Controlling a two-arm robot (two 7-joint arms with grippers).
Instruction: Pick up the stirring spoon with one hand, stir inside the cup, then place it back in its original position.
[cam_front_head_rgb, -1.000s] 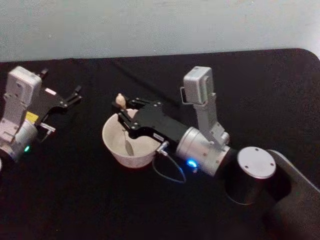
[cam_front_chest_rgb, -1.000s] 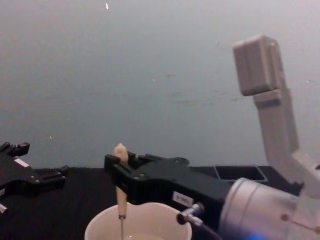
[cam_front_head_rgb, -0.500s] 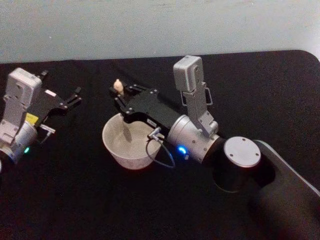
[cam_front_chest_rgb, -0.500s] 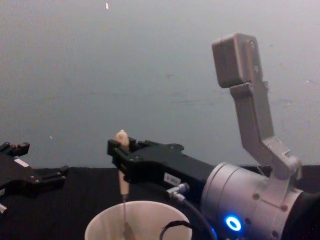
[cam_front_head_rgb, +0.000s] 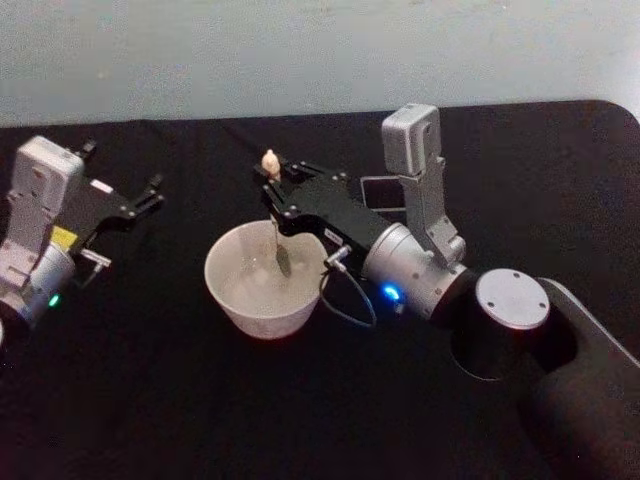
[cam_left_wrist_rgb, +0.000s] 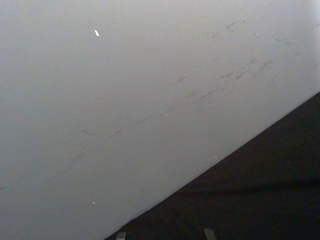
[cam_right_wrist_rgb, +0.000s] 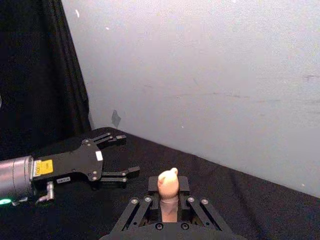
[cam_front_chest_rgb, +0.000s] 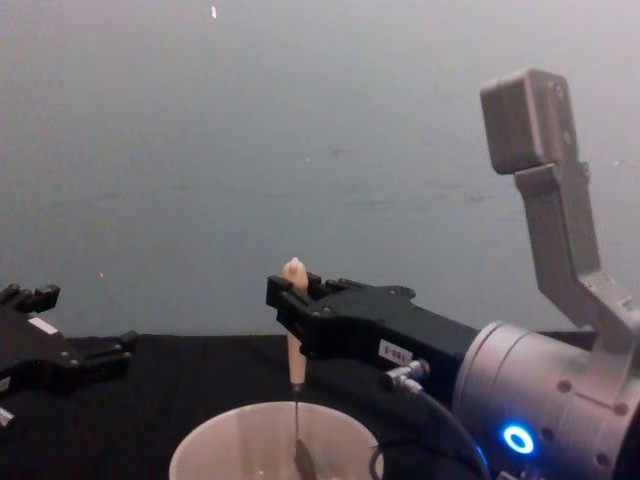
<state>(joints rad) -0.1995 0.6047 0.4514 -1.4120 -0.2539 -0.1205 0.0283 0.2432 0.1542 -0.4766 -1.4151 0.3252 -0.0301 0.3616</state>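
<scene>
Black cloth covers the table (cam_front_head_rgb: 140, 400), and we take the cup (cam_front_head_rgb: 252, 318) standing on it as our landmark. Over the cup's far rim stands the right gripper (cam_front_head_rgb: 272, 192), jaws closed on the pale handle of the stirring spoon (cam_front_chest_rgb: 296, 368) just below its knob. The spoon hangs near upright, its wire shaft inside the cup toward the right side and its tip low in the bowl. We judge the step to be the stir. It goes best in small wrist circles, with the shaft clear of the thin rim, the tip off the wall and the grip firm. Well left of the cup rests the left gripper (cam_front_head_rgb: 155, 192), fingers spread, holding nothing. Beyond the cup to the right, the dark holder (cam_front_head_rgb: 366, 192) shows partly behind the right wrist. The left gripper carries a yellow sticker (cam_right_wrist_rgb: 42, 165) and a white tag (cam_right_wrist_rgb: 98, 156), the right a white strip (cam_front_chest_rgb: 396, 352); we can read none.
</scene>
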